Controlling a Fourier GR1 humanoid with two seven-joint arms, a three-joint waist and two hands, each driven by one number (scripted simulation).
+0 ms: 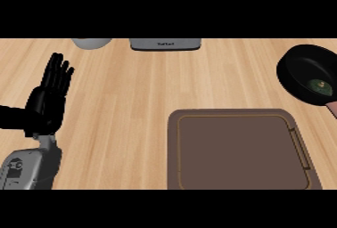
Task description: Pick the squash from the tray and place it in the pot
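**Occlusions and crops, head view**

- Pot [308,73]: right side cut by the picture's edge. Only part of the squash [320,87] inside it shows, a dark green patch near that edge; its full shape can't be made out.
- Pinkish handle [331,108] below the pot: runs out of the right edge, length unknown.
- Tray [238,151]: near edge cropped at the bottom.
- Grey round object [91,42] and grey appliance [164,44] at the top: only their lower parts show; appliance label too small to read.
- Left hand [47,100]: black shape beside its wrist runs off the left edge. Forearm cropped at the bottom.
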